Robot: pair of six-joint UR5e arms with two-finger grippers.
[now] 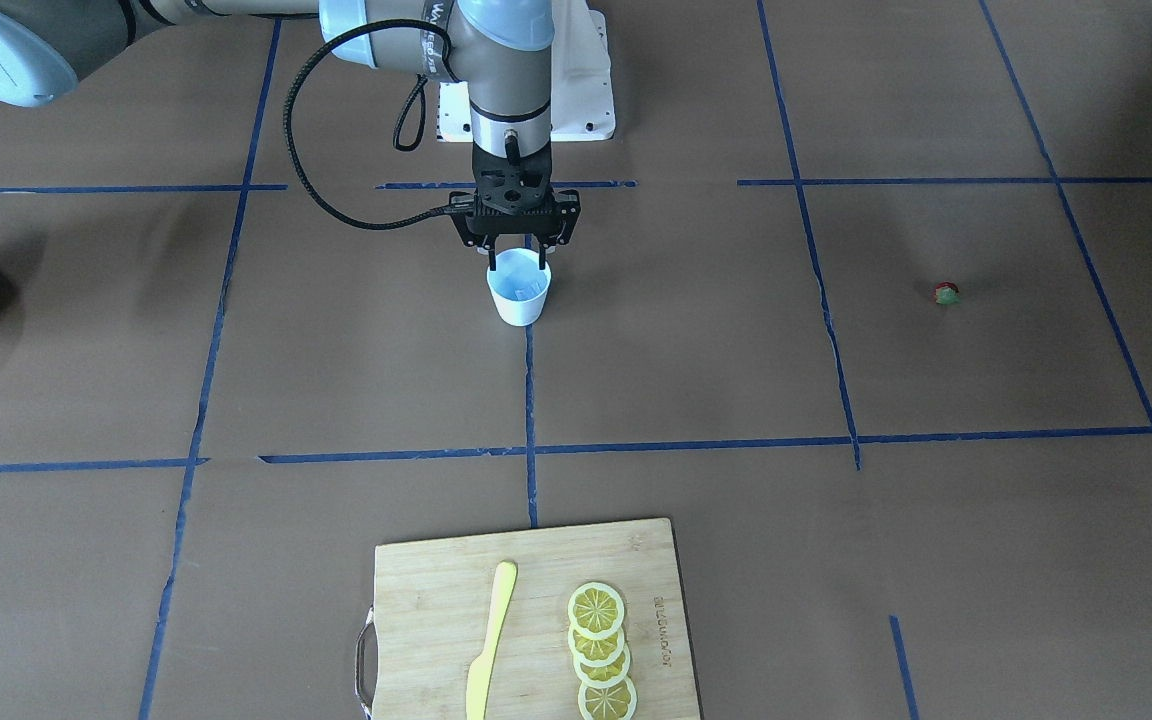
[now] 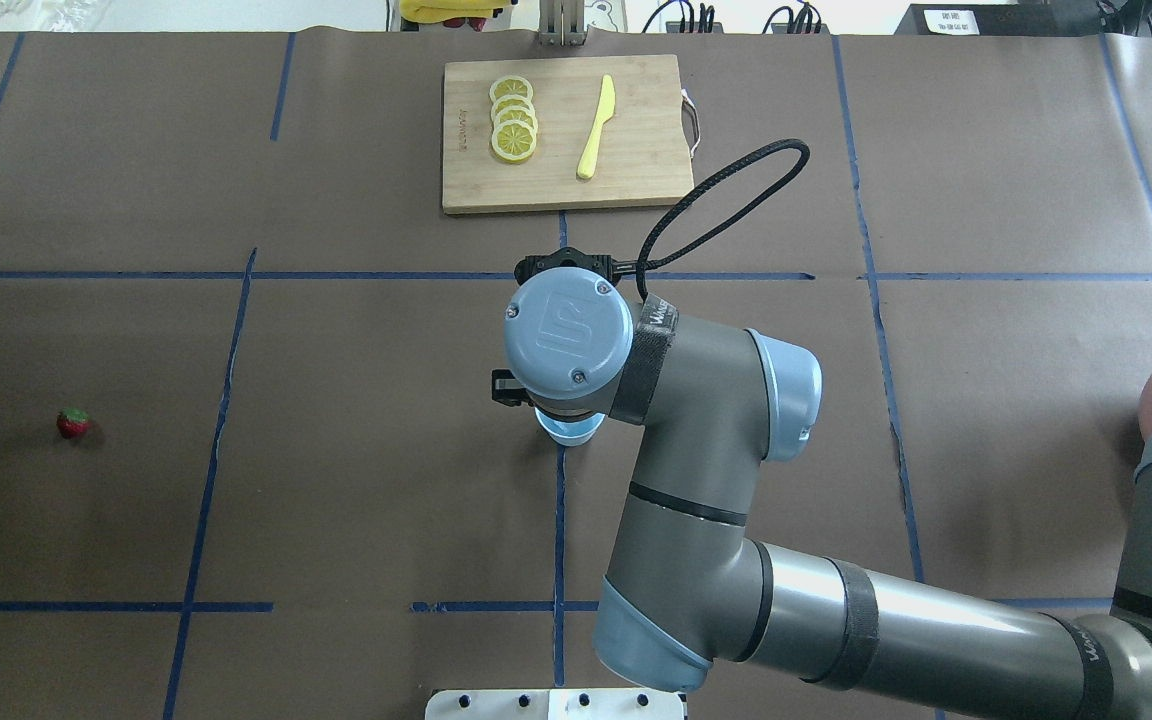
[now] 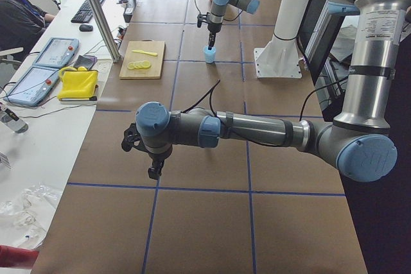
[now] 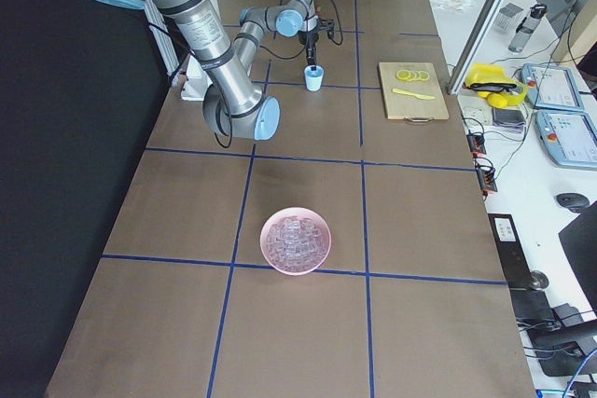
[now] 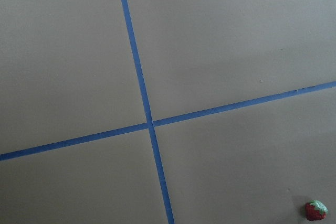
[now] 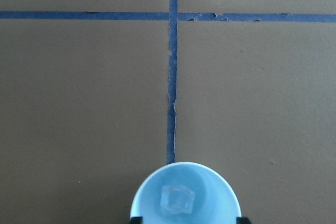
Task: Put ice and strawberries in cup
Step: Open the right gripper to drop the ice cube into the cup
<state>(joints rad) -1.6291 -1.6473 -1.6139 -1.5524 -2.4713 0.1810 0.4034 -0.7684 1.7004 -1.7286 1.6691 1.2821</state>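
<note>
Exterior front-facing view: the right tool (image 1: 518, 264) hangs directly over the cup (image 1: 517, 302), pointing down, with its fingers (image 1: 492, 261) set wide, one at each side of the rim. Right wrist-mounted view: both fingertips (image 6: 136, 220) sit outside the cup's rim, and one ice cube (image 6: 177, 201) lies on the pale blue bottom. The cup stands upright on a blue tape line (image 1: 530, 400) at mid-desk (image 1: 696, 350). More ice (image 4: 295, 238) fills the pink bowl (image 4: 263, 241) toward the robot's right, well apart from the cup. The strawberry (image 1: 946, 292) lies alone on the desk toward the robot's left, also well apart from the cup. The left tool (image 3: 155, 171) shows in the exterior left view only, above the desk; whether it is wide or narrow cannot be told
</note>
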